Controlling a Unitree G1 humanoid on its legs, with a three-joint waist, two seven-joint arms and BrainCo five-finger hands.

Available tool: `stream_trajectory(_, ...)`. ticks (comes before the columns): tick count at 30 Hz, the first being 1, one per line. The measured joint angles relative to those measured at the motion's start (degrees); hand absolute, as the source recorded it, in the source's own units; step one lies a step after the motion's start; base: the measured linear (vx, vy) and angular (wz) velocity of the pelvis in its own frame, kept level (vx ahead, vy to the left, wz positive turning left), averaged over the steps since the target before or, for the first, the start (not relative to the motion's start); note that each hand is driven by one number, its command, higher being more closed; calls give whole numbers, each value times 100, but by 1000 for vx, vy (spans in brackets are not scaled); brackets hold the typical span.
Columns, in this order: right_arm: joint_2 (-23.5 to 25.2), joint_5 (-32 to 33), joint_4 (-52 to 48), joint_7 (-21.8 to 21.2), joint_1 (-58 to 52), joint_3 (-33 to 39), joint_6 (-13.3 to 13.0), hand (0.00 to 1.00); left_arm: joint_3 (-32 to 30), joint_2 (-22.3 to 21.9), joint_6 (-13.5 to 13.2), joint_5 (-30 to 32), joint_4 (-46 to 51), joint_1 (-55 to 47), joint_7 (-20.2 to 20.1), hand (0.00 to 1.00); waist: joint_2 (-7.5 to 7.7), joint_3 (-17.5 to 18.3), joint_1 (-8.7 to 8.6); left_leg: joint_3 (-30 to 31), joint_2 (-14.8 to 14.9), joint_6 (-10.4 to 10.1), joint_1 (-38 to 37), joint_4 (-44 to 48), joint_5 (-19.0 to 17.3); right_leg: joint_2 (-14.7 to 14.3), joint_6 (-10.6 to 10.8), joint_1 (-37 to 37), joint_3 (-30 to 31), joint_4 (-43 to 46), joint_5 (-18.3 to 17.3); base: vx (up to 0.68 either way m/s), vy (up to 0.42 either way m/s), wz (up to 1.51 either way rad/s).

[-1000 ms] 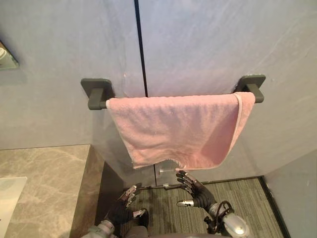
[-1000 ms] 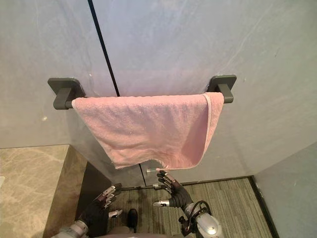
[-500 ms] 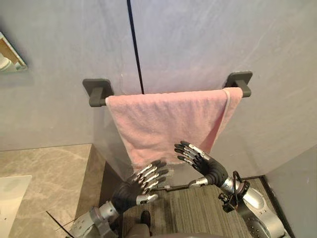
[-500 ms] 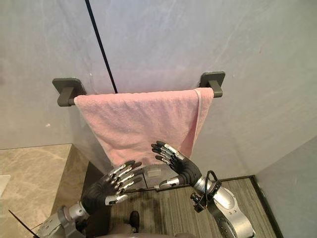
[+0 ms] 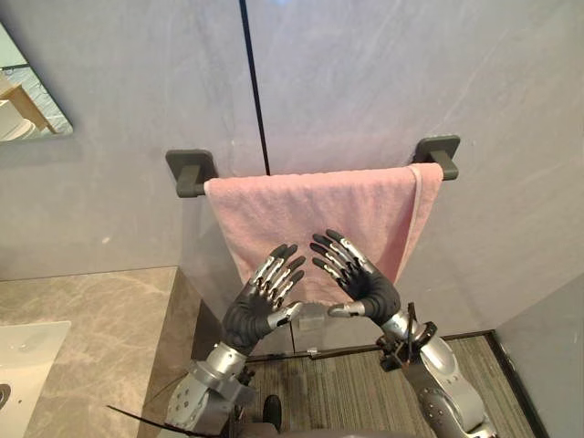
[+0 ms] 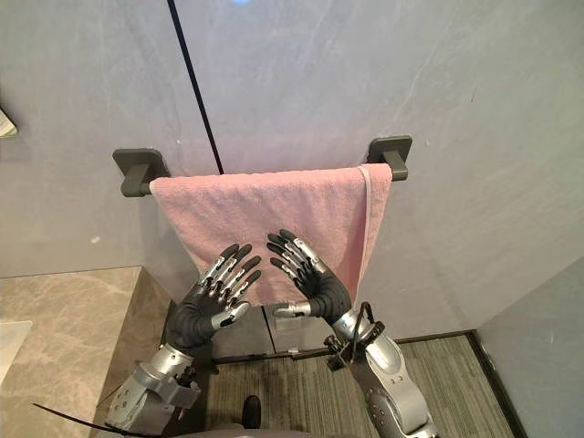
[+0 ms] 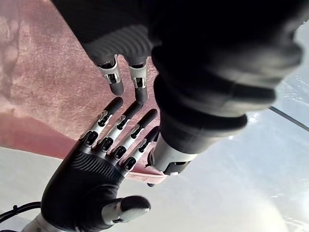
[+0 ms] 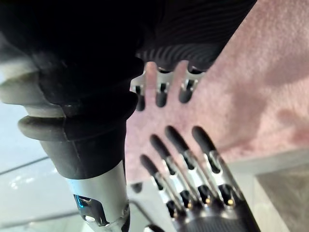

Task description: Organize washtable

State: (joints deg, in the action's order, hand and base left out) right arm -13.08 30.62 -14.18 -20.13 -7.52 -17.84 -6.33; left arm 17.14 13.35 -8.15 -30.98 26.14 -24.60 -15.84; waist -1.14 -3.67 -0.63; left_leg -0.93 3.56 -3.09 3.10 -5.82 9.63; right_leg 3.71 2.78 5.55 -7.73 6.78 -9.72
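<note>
Both hands hover side by side just before the pink towel: my left hand and right hand have fingers straight and spread, grasping nothing. The towel hangs on the wall between two dark brackets, past the right edge of the tabletop. To straighten it well, I reckon I should pinch the lower hem at two separated spots and tug evenly, not sideways.

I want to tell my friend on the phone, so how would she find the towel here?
Look at the big grey wall with a thin dark line running down it. A dark rail is fixed across that wall, and the towel hangs over it. It is the one pink, fluffy thing among grey, hard ones.
</note>
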Motion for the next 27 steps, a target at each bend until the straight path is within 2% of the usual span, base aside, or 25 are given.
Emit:
stream_trajectory(6,377,-396,780,601,601,405,-2,0,-450,-461,1,883,-641,575,499,0,-28,55,11,-4,44,11,343,-1,160,-77,8,-338,-1,12,84,0,-1,-1)
stream_trajectory(9,382,-471,898,827,811,623,-7,0,-633,-559,-1,1206,-830,839,738,0,-29,55,9,-3,45,8,429,-2,163,-78,7,-415,7,11,88,0,0,0)
stream_trajectory(21,396,-674,1335,1080,1044,1215,-33,0,-1248,-899,-111,1819,-1124,1115,1208,0,-44,45,0,-82,74,7,644,-5,162,-82,-2,-680,72,15,116,-4,-7,-3)
stream_trajectory(23,432,-681,1343,1142,1057,1385,-34,0,-1570,-1033,-114,1943,-1238,1233,1376,0,-37,19,-4,-81,73,7,652,-6,162,-79,-2,-684,70,9,119,0,0,0)
stream_trajectory(27,543,-683,1343,1142,1058,1541,-80,0,-1593,-1050,-115,1962,-1238,1234,1467,0,-27,-58,-5,-80,83,6,658,-6,160,-71,-3,-689,65,3,119,0,0,0)
